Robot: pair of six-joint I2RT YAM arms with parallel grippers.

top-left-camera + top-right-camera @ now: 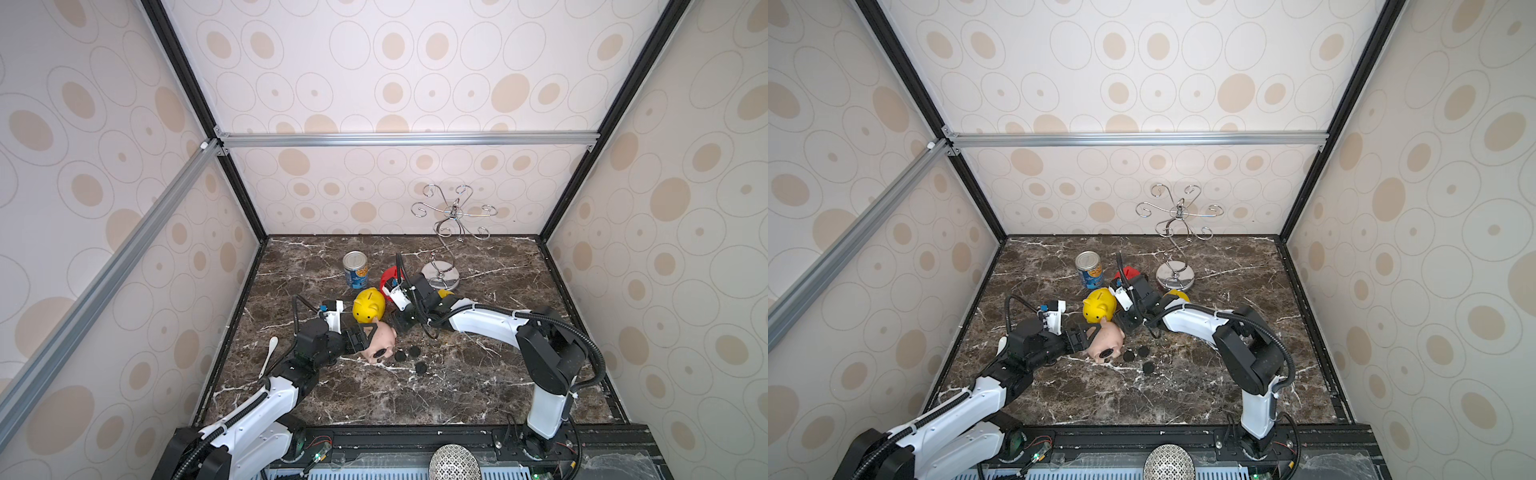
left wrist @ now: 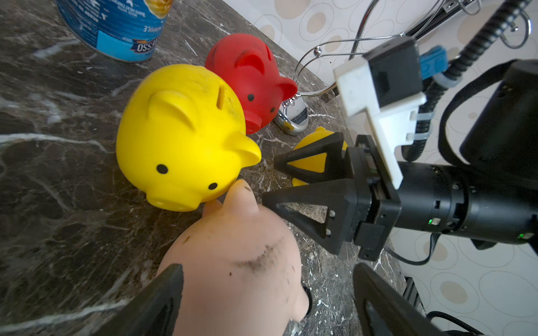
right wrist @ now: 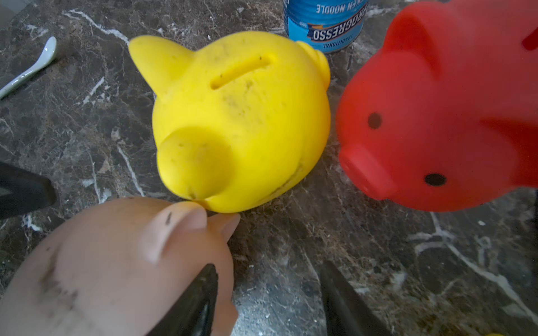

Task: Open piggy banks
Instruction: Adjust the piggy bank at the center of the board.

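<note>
Finding one: your left claw (image 2: pixel 267 270) stood open astride the pale pink piggy bank (image 1: pixel 380 341), which lay tipped on its side near the middle of the table (image 1: pixel 457 395). In the left wrist view one finger (image 2: pixel 158 301) lay against the pig's flank, while bare table showed between the pig and the opposite finger, so you had no closed grip on it.

Finding two: your right claw (image 3: pixel 269 266) faced the same pig from the opposite side. It was also open, with nothing between its jaws. One of its fingers (image 3: pixel 199 295) overlapped the pig's body in the right wrist view. In the left wrist view a fingertip appeared to touch the pig beside its ear.

Finding three: the pink pig's ear touched the snout of the yellow piggy bank (image 1: pixel 368 309), which stood upright just behind it, slot up. The red piggy bank (image 1: pixel 388 276) stood upright beyond that, partly hidden by your right wrist in both top views. The second yellow piggy bank (image 1: pixel 445 293) showed only as a sliver behind the right arm.

Finding four: three black plugs (image 1: pixel 400 356) lay loose on the table just beside the pink pig. A black round patch showed on the pig's underside, and I could not tell plug from hole.

Also noted: a tin can (image 1: pixel 356 270), a spoon (image 1: pixel 270 353) and a wire stand (image 1: pixel 440 274) stood clear of both claws
</note>
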